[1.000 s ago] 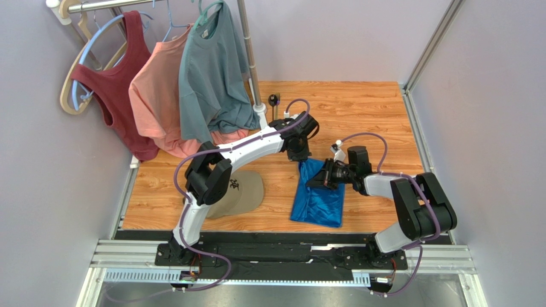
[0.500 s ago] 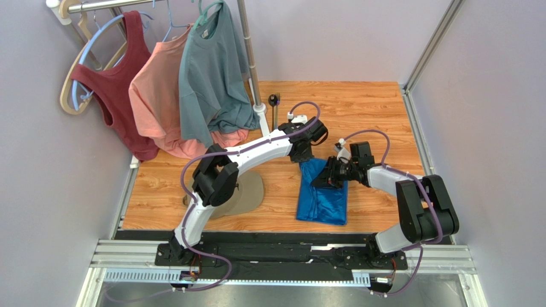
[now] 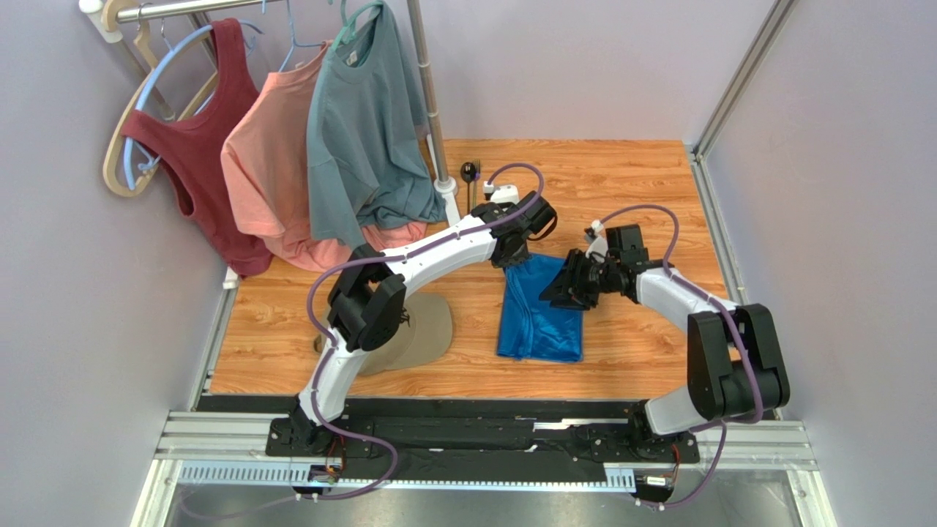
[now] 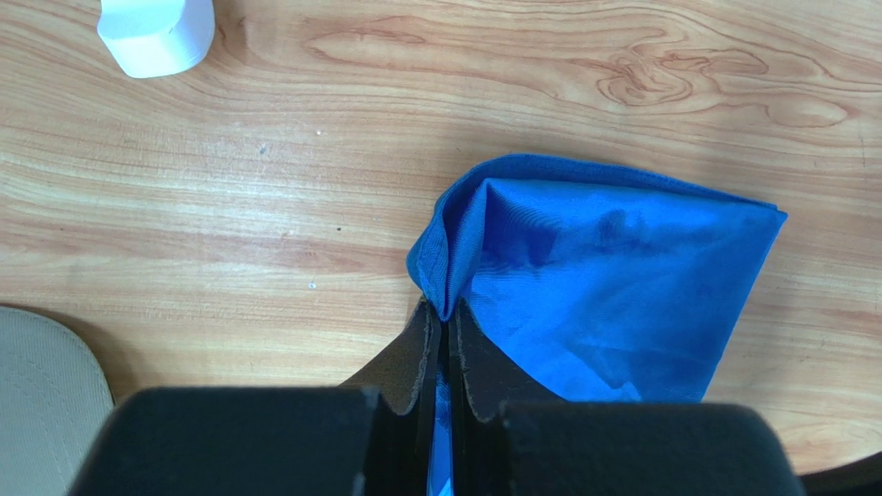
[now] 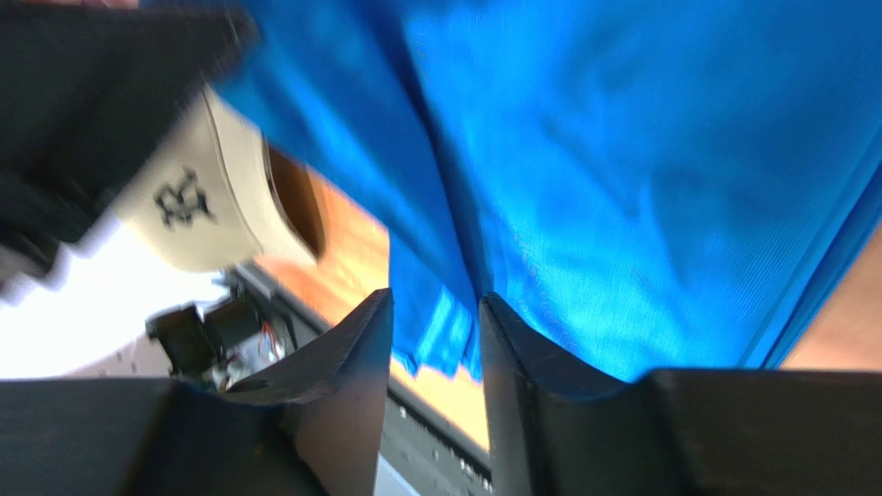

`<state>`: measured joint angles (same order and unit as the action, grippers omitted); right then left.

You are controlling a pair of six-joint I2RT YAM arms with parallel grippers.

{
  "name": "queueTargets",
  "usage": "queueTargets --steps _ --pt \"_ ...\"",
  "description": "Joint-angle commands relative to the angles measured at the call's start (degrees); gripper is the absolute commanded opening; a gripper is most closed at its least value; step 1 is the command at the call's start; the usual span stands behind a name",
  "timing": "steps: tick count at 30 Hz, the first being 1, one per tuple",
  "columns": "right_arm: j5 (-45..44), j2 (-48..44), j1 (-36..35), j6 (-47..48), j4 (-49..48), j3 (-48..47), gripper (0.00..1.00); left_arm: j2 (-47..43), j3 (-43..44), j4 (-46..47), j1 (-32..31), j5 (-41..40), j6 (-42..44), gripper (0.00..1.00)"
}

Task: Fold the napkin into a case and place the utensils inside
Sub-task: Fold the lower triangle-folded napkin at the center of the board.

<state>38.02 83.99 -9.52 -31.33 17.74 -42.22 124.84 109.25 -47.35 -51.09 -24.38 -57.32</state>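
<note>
The bright blue napkin (image 3: 539, 313) lies folded as a longish panel on the wooden table (image 3: 627, 176), its far end lifted. My left gripper (image 3: 515, 260) is shut on that end's left corner; in the left wrist view the pinched cloth (image 4: 611, 279) fans out from the closed left gripper (image 4: 443, 318). My right gripper (image 3: 555, 294) hovers over the napkin's middle, open. Its wrist view shows blue cloth (image 5: 642, 186) beyond the parted right gripper (image 5: 435, 315), none of it gripped. The utensils (image 3: 471, 178) lie at the back beside the rack pole's base.
A tan cap (image 3: 423, 329) sits left of the napkin, under the left arm. The clothes rack's pole (image 3: 429, 99) and white foot (image 4: 155, 36) stand at the back left, hung with a grey-teal T-shirt (image 3: 363, 121), a pink shirt and a dark red top.
My right gripper has opened and let go of the napkin, pulling back toward the far right. The napkin has shifted away from the near edge, still held by my left gripper.
</note>
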Motion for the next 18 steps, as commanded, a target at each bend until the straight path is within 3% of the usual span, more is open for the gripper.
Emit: queueTargets --steps 1,2,7,18 --pt "-4.7 4.4 0.5 -0.3 -2.5 -6.7 0.36 -0.4 2.5 -0.3 -0.1 -1.9 1.0 0.00" --pt "-4.2 5.4 0.4 -0.7 -3.7 -7.4 0.25 -0.3 2.5 -0.3 -0.1 -1.8 1.2 0.00" --pt "-4.3 13.2 0.3 -0.9 -5.2 -12.3 0.02 0.1 3.2 -0.3 -0.1 -1.5 2.9 0.00" --pt "-4.5 21.0 -1.8 0.0 -8.2 -11.6 0.00 2.7 7.4 0.6 -0.1 3.5 0.8 0.00"
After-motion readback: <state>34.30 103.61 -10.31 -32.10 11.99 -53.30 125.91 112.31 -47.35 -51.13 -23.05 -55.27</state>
